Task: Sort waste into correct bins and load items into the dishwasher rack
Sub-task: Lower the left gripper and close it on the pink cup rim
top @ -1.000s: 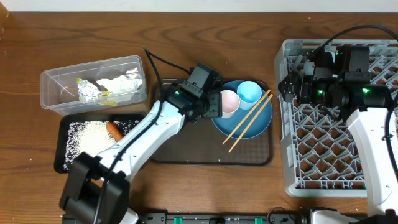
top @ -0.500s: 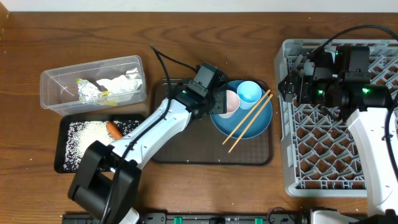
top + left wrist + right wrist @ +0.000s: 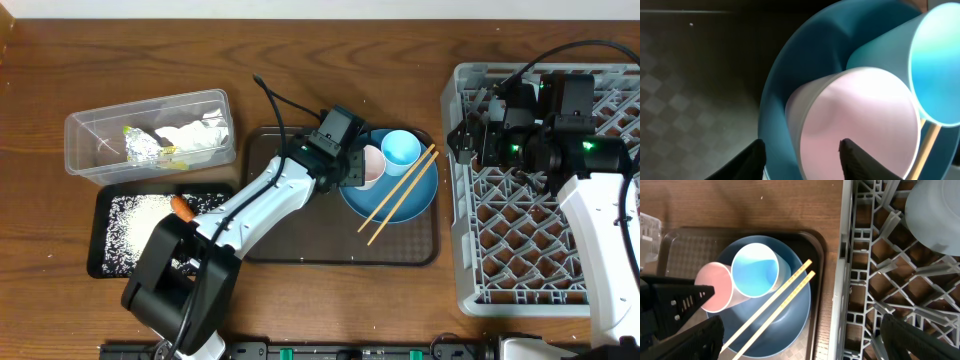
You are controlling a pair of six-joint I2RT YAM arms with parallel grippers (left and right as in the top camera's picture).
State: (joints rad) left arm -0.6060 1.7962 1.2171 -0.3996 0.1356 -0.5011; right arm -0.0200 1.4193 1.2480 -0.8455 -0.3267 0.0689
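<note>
Left pincer (image 3: 802,152) stands open, dark fingers either side of the small smooth pink cup's (image 3: 860,120) rim wall. The cup tilts on the large round glossy blue plate (image 3: 790,65), just beside the light blue cup (image 3: 935,65). Wooden chopsticks (image 3: 398,195) run diagonally, lower-left to upper-right. Right pincer (image 3: 800,327) gapes over the grey lattice rack's (image 3: 875,280) edge.

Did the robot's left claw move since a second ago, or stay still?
Yes. The left gripper slid right across the brown tray towards the pink cup. It now reaches over the blue plate, which stayed put.
</note>
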